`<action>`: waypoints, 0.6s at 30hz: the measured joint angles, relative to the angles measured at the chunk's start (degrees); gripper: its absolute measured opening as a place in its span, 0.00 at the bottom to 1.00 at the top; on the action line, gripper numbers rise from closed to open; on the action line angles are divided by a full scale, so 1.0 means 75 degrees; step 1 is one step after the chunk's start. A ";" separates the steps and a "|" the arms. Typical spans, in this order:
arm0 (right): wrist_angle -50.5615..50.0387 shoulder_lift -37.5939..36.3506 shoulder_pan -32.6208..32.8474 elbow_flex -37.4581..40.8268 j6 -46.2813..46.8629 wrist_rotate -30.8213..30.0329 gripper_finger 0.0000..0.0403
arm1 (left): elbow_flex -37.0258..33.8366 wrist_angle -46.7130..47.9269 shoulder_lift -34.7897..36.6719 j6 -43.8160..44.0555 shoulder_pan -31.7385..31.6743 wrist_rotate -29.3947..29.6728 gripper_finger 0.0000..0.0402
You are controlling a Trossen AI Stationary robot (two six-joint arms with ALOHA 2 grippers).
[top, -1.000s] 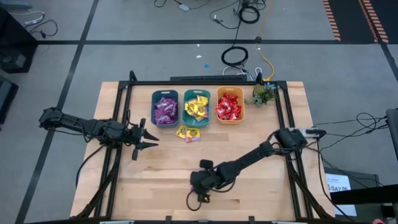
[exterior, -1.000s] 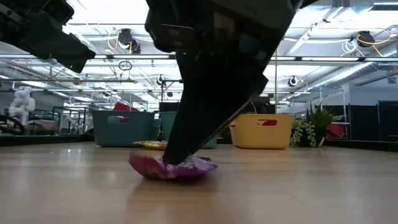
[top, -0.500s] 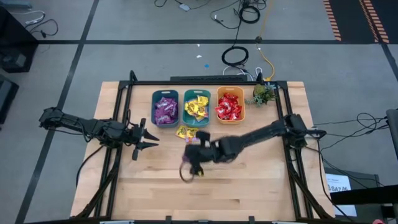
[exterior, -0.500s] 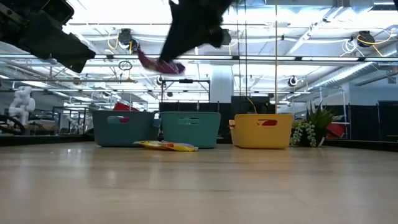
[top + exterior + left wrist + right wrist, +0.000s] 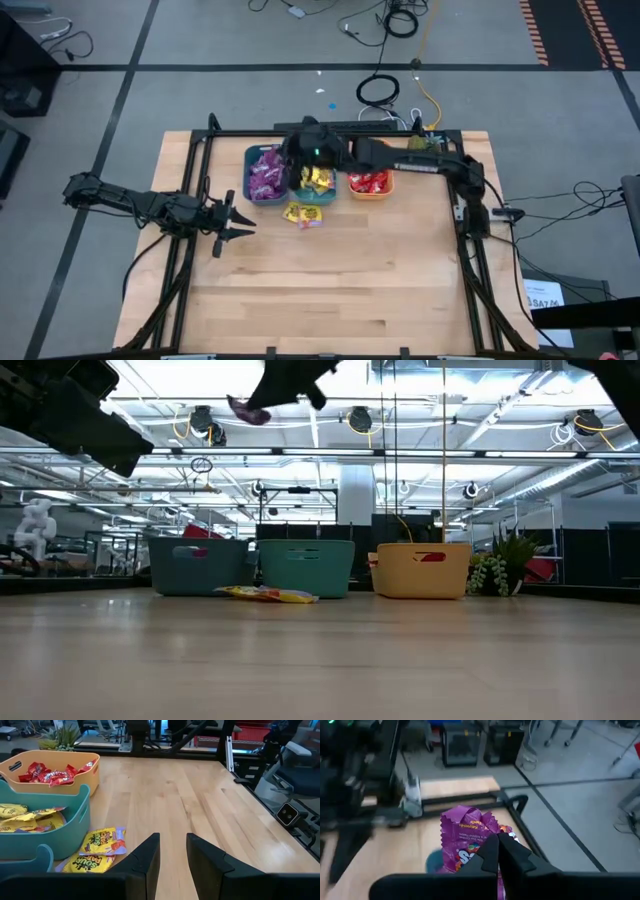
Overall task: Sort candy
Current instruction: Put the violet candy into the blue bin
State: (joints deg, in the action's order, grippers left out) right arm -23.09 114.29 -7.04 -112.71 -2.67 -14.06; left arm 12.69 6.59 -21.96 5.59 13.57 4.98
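We see the right gripper (image 5: 298, 160) up near the top centre of the high view, reaching across the row of three bins, its dark fingers (image 5: 507, 852) pinched tight on a purple packet (image 5: 465, 837) with a crinkly, glossy wrapper and a zigzag cut edge. In the low view that same packet (image 5: 247, 410) hangs high at the upper left of centre, well above the table. Below the gripper sits the teal bin (image 5: 264, 173) heaped with purple candy, smooth plastic with rounded corners; just beside it to the right is a second teal bin (image 5: 318, 186) full of yellow packets (image 5: 27, 815), and then an orange bin (image 5: 372, 188) holding shiny red packets (image 5: 52, 774). Two yellow packets (image 5: 302, 214) lie flat on the pale wooden table (image 5: 400, 280), touching each other, just in front of the middle bin. The left gripper (image 5: 232, 218) waits at the left middle of the high view, low over the wood, its two blunt dark fingers (image 5: 145, 857) spread apart with nothing between them. A small green plant (image 5: 422, 150) stands at the right end of the row of bins.
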 joint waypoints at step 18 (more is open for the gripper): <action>0.1633 0.1662 -0.0953 0.0015 0.0211 0.0882 0.08 | 0.0000 0.0000 0.0000 -0.0001 0.0002 -0.0002 0.26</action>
State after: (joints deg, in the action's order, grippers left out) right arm -10.84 126.76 -14.18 -112.59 -1.09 -7.45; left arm 12.69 6.59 -21.96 5.58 13.58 4.97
